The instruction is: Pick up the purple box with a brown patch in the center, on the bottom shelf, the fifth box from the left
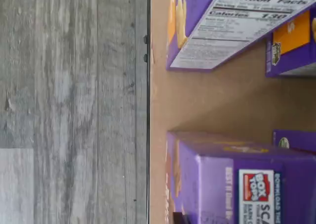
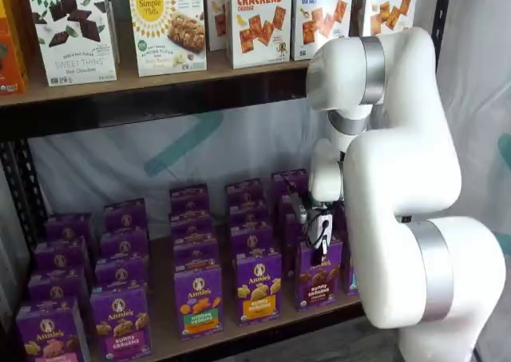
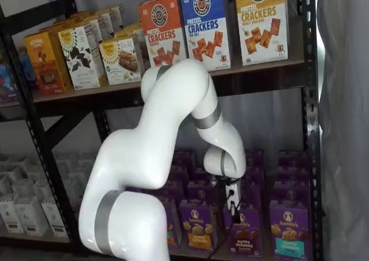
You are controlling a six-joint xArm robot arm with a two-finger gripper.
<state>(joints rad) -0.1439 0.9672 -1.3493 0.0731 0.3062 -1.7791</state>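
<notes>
The purple box with dark brown bunny cookies on its front stands upright at the front of the bottom shelf. It also shows in a shelf view. My gripper hangs just above and in front of the box's top, and shows in both shelf views. Its black fingers show with no plain gap and nothing held. In the wrist view, turned on its side, purple cartons stand on the tan shelf board; I cannot tell which one is the target.
A purple box with a yellow band stands left of the target and one with a teal band right of it. More purple rows stand behind. Cracker boxes fill the upper shelf. Grey wood floor lies before the shelf edge.
</notes>
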